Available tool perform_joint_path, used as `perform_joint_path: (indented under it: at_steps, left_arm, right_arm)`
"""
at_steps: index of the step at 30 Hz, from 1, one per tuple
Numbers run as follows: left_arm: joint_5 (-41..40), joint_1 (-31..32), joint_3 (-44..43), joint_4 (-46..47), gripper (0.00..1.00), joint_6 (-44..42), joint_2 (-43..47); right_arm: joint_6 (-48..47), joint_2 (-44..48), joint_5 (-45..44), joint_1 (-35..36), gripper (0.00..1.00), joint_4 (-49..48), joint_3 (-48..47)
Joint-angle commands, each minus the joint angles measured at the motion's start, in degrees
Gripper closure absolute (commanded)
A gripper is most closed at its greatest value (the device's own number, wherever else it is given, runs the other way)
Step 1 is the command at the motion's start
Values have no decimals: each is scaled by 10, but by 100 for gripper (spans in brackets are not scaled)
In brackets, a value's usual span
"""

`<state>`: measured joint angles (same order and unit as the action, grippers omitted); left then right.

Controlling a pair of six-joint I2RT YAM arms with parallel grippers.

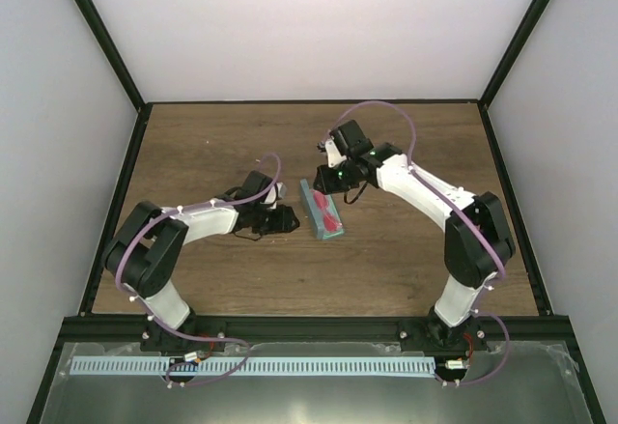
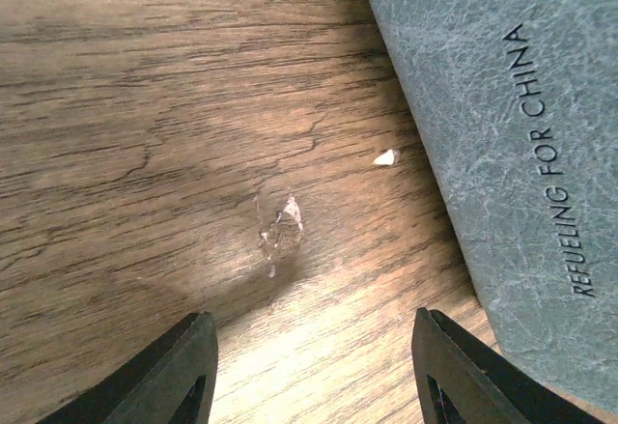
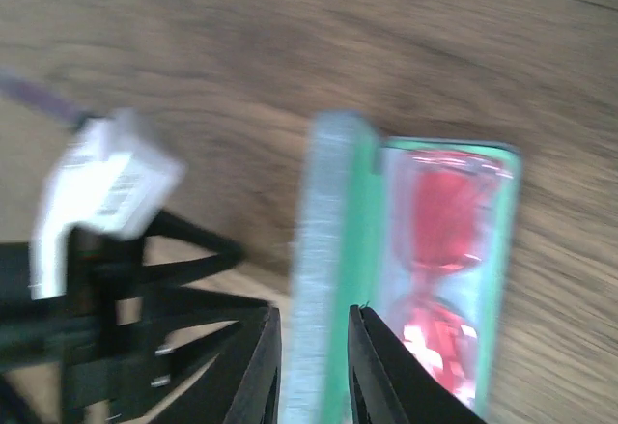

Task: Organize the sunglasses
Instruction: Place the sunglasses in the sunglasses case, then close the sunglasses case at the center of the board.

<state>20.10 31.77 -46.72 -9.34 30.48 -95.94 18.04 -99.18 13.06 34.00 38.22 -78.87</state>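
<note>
The table (image 2: 145, 105) is brown wood with dark lines in it. It looks smooth, but one small spot (image 2: 280, 231) is chipped and rough. The case (image 2: 483, 105) looks like dull grey-blue leather with pale veins and pressed-in letters. Inside it is plain green (image 3: 362, 250). The sunglasses (image 3: 439, 250) are shiny, see-through red plastic. The left gripper (image 2: 311, 332) is dull black plastic.

Bright, even light; right wrist view motion-blurred, other views sharp
</note>
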Motion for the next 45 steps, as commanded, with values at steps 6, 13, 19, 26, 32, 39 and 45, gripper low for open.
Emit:
perform_joint_path:
  at_steps: [6, 13, 19, 26, 32, 39, 45]
  left_arm:
    - [-41, 1, 23, -51, 42, 15, 8]
    - [-54, 1, 34, -50, 42, 25, 7]
    - [-55, 1, 39, -49, 42, 24, 8]
    - [-52, 1, 38, -47, 42, 20, -2]
    - [-48, 1, 32, -45, 42, 19, -13]
    - [-45, 1, 19, -47, 42, 14, -27]
    - [-38, 1, 9, -47, 42, 12, -36]
  right_arm:
    - [-28, -24, 245, 14, 82, -46, -19]
    - [-27, -65, 241, 14, 82, -33, -6]
    - [-13, -70, 205, 8, 83, -25, 6]
    - [6, -66, 169, -17, 83, -24, 39]
    - [17, -59, 163, -39, 82, -31, 65]
    - [12, -66, 145, -52, 82, -28, 86]
    - [10, -71, 123, -53, 81, -24, 90]
